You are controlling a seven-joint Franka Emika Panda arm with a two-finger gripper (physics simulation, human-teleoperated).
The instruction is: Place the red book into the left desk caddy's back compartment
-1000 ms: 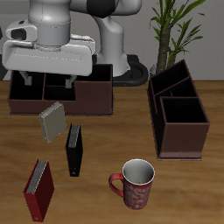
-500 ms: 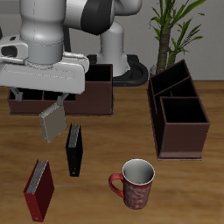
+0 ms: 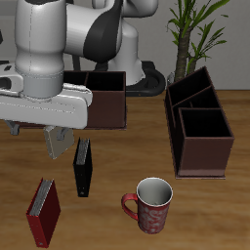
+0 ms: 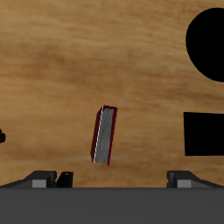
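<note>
Hovering fingers point(image 3: 36, 133) spread wide (nothing held) above red book point(image 3: 43, 211), black book point(image 3: 83, 167) and mug point(image 3: 151, 204) nearby

Red book point(image 3: 42, 212) upright on bench point(image 3: 117, 156) near front edge. Black book point(image 3: 83, 167) upright just behind it, slightly toward mug point(image 3: 149, 204). Mug near front edge, well apart from both books. Right desk caddy point(image 3: 199, 127) behind mug. Wide left desk caddy point(image 3: 98, 100) behind black book. Hand point(image 3: 47, 132) above bench, between wide caddy and red book.
</note>
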